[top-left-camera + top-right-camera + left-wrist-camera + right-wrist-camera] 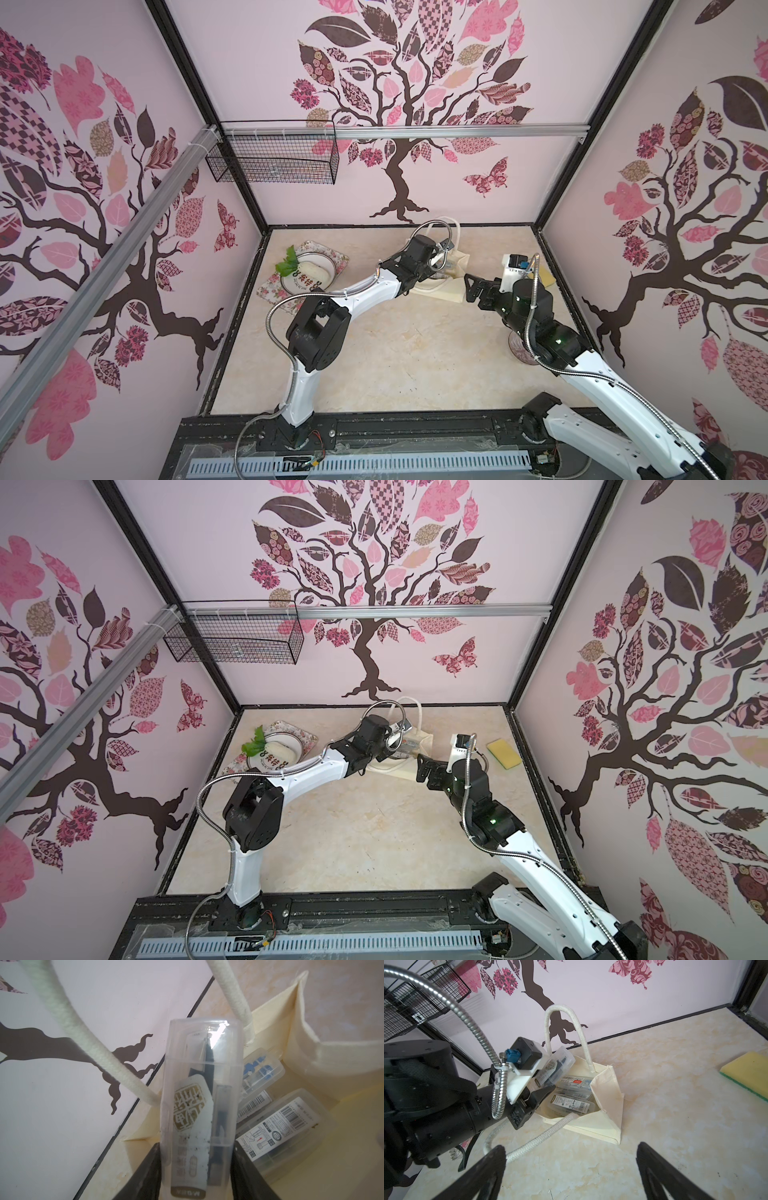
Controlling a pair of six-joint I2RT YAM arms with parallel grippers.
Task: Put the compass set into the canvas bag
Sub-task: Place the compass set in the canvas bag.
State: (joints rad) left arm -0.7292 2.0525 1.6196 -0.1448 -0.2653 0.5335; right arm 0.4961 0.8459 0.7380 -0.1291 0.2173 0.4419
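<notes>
1. While the left arm stretches forward and across to the canvas bag [445, 291], its wrist tips down over the open mouth. The left gripper [196, 1145] is clamped on the lower end of the compass set [199, 1088], a clear plastic case.
2. Compass set hangs tilted above the opening, just beside the upright handle [560, 1014] — not yet down among the cases inside.
3. Right arm reaches forward, right gripper [571, 1146] aimed at the bag's near side, near it but apart. Jaws are spread wide with nothing between them.
4. Both wrist views show the bag's bottom, where more clear cases [276, 1132] lie flat, one with blue parts [259, 1072].
5. Right wrist view shows the second handle [533, 1140] flopped onto the table [675, 1126] toward the right gripper.
6. Yellow sponge [503, 752] is in plain sight in a top view, off to the right, well apart from the bag.
7. Writing: "M&G" at the foot of the held case's label [187, 1192]. The gold seal characters above it are unreadable to me. Barcode stickers are on the cases in the bag, digits too small.
</notes>
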